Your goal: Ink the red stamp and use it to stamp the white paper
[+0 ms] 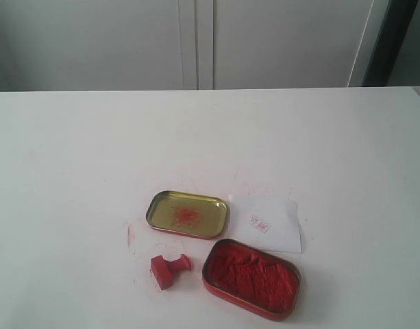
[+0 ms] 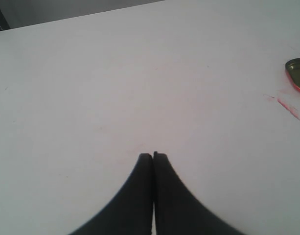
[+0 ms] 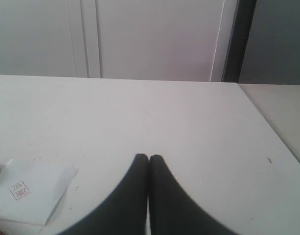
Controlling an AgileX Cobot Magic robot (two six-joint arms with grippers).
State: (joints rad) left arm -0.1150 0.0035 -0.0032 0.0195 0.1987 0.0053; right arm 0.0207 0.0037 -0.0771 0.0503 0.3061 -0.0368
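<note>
The red stamp (image 1: 168,269) lies on its side on the table, left of the red tin of ink paste (image 1: 251,278). The white paper (image 1: 268,224) with a small red imprint lies just behind that tin; it also shows in the right wrist view as the paper (image 3: 30,192). Neither arm appears in the exterior view. My left gripper (image 2: 152,154) is shut and empty over bare table, far from the stamp. My right gripper (image 3: 149,156) is shut and empty, with the paper off to one side of it.
The tin's gold lid (image 1: 187,214) lies open side up behind the stamp, its edge showing in the left wrist view as the lid (image 2: 297,73). Red ink smears (image 1: 131,236) mark the table. A white cabinet (image 1: 196,41) stands behind the table's far edge.
</note>
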